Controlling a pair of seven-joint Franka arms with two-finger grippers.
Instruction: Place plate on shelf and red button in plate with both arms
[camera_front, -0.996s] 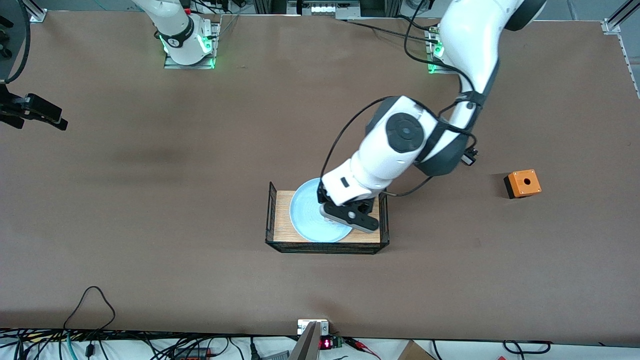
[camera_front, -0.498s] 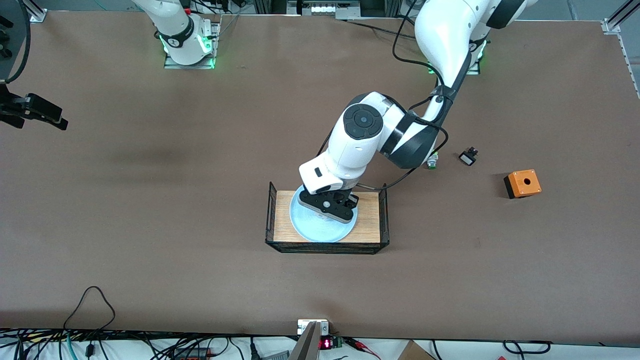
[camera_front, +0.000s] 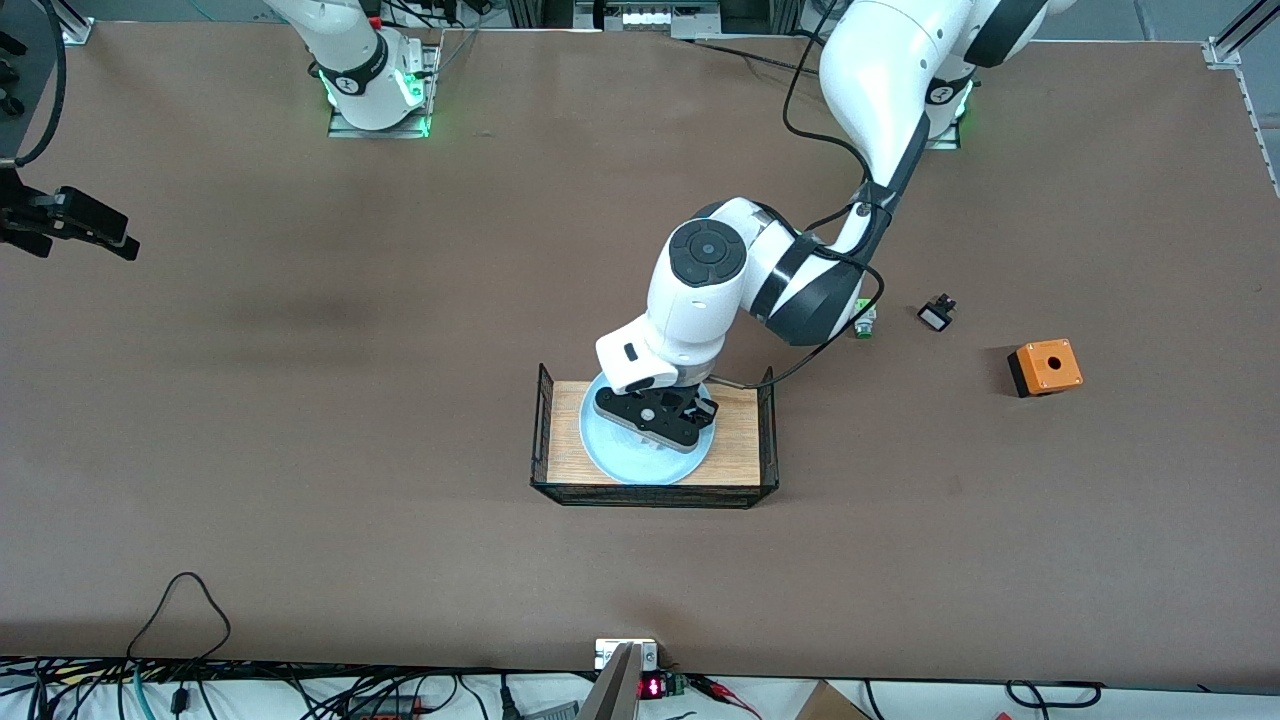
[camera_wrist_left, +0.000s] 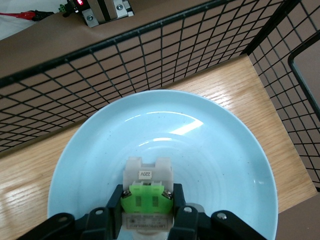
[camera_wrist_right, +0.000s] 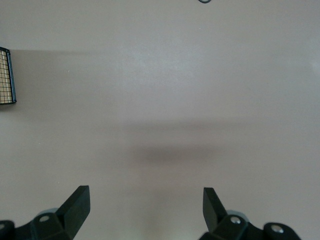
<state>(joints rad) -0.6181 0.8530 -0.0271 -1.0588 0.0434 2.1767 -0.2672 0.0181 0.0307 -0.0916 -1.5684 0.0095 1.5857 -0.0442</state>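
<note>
The pale blue plate (camera_front: 608, 452) (camera_wrist_left: 210, 150) lies on the wooden floor of a black wire basket (camera_front: 650, 495) (camera_wrist_left: 150, 60) in the middle of the table. My left gripper (camera_front: 660, 432) (camera_wrist_left: 148, 196) hangs low over the plate's middle, shut on the red button (camera_wrist_left: 148, 176). The button shows its white body and green block, while its red cap is hidden between the fingers. My right gripper (camera_front: 105, 238) (camera_wrist_right: 146, 201) waits open over bare table at the right arm's end, with nothing between its fingers.
A white switch with a green end (camera_front: 864, 325), a small black part (camera_front: 936, 315) and an orange box with a black hole (camera_front: 1045, 367) lie toward the left arm's end. The basket has raised wire walls; one corner (camera_wrist_right: 6, 75) shows in the right wrist view.
My left gripper has lowered the button a little over the plate. The right arm has not moved.
</note>
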